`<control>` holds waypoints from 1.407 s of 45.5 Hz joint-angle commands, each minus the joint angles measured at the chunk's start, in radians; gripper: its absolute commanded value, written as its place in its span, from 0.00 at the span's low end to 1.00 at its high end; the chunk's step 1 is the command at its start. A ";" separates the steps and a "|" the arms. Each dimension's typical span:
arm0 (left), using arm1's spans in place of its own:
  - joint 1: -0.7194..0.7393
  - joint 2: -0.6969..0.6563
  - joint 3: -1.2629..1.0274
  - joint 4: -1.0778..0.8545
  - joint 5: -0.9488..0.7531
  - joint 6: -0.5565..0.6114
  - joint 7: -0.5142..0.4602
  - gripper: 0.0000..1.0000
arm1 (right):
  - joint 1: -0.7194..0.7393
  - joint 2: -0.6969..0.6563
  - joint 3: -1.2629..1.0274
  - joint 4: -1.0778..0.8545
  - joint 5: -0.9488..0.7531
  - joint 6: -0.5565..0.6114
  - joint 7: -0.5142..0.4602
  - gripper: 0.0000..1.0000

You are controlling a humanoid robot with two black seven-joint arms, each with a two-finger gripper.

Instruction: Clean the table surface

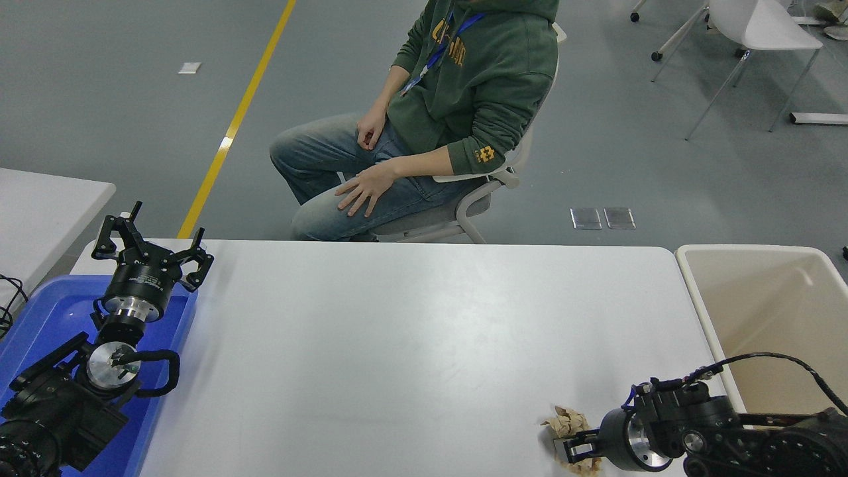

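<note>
Grey floor (132,132), yellow line (232,126)

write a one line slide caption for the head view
Right gripper reaches crumpled brown paper on the white table surface; left gripper parked over blue tray.

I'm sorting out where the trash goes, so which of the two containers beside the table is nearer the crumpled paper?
The beige bin off the table's right end. The crumpled brown paper lies near that end by the right gripper, while the blue tray sits at the far left.

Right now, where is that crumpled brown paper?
In the head view the crumpled brown paper lies on the white table near its front right corner, right at the tips of the robot's right hand, left of the beige bin.
</note>
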 commanded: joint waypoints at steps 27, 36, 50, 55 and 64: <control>0.000 0.000 0.000 -0.001 0.000 0.000 0.000 1.00 | 0.194 -0.230 0.129 0.136 0.358 0.038 0.122 0.00; 0.000 0.000 0.000 0.001 0.000 0.000 0.000 1.00 | 0.194 -0.313 0.223 0.195 0.477 0.050 0.122 0.00; 0.000 0.000 0.000 0.001 0.000 0.000 0.000 1.00 | 0.170 -0.479 0.384 0.196 0.657 0.053 0.147 0.00; 0.000 0.000 0.000 0.001 0.000 0.000 0.000 1.00 | 0.151 -0.542 0.398 0.178 0.743 0.050 0.200 0.00; 0.000 0.000 0.000 0.001 -0.002 0.000 0.000 1.00 | 0.105 -0.640 0.399 0.117 0.882 0.048 0.355 0.00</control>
